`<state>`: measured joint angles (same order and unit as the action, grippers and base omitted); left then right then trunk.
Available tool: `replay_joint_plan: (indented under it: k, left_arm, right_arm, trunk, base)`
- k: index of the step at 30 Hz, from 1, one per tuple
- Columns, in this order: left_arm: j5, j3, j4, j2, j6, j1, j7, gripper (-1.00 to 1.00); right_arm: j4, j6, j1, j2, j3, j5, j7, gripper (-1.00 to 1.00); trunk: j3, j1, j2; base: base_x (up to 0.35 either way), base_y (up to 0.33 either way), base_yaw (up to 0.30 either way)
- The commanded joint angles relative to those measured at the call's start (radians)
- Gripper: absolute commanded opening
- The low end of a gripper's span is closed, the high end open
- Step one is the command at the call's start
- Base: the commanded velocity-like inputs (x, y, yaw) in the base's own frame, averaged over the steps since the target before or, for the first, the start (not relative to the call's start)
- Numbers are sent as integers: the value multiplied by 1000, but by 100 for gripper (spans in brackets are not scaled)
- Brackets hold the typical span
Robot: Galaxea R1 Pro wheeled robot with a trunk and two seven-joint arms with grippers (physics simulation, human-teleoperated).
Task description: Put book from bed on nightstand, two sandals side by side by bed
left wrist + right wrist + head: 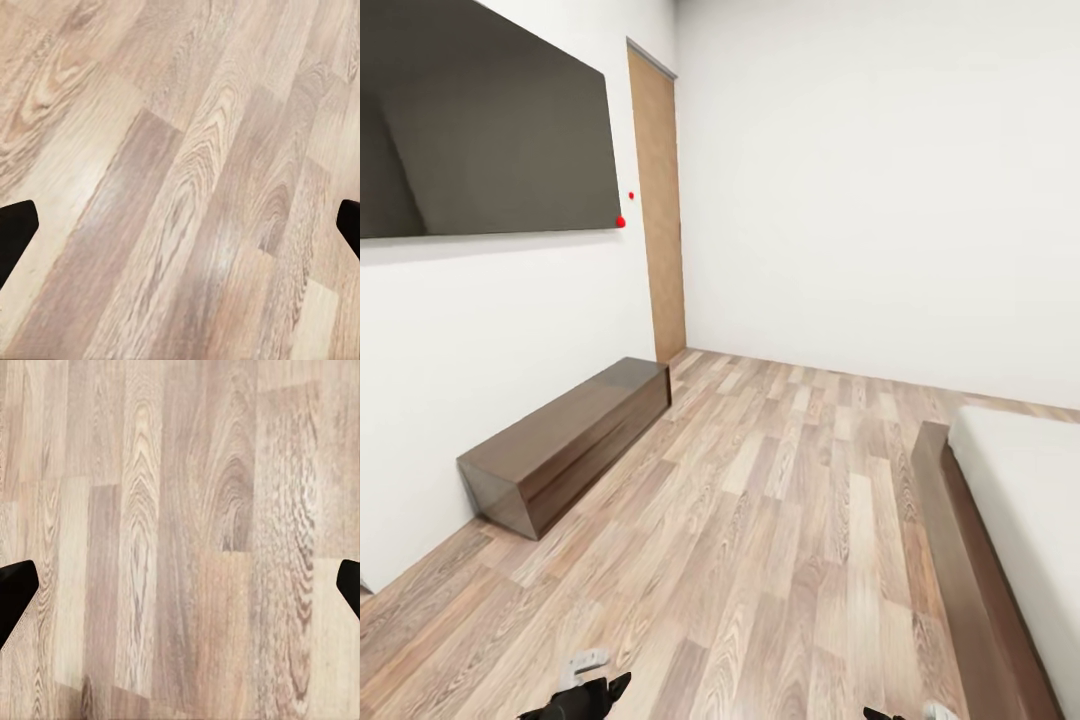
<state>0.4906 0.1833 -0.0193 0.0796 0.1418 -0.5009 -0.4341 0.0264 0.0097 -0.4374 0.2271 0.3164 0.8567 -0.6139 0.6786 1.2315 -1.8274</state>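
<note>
A bedroom in a home — plainly furnished.
The bed (1020,520), an off-white mattress on a dark brown wooden platform, gives it away. Across the light wood-plank floor (780,520) from the bed, a long low dark dresser (570,440) sits against a white wall (490,330), with a large dark flat screen (485,130) mounted above it — and a brown wooden door (658,210) just past the dresser's far end.

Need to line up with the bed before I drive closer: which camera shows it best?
The head view: the bed runs along its right edge, white mattress on a dark wooden platform. Both wrist views look down at the wood-plank floor between open fingers, with none of the bed in them.
</note>
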Motion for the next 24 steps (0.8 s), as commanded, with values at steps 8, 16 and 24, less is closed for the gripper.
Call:
replay_joint_plan:
  k: [8, 16, 24]
  left_arm:
    - [8, 8, 1, 0, 4, -1, -3, 100]
    - [8, 8, 1, 0, 4, -1, -3, 100]
    - [8, 8, 1, 0, 4, -1, -3, 100]
  right_arm:
    - [3, 1, -1, 0, 7, 10, -6, 100]
    - [3, 1, -1, 0, 7, 10, -6, 100]
    - [3, 1, -1, 0, 7, 10, -6, 100]
  trunk:
    - [1, 0, 0]
    - [1, 0, 0]
    - [1, 0, 0]
  base:
    - [315, 65, -1]
    - [330, 4, 0]
    - [221, 0, -164]
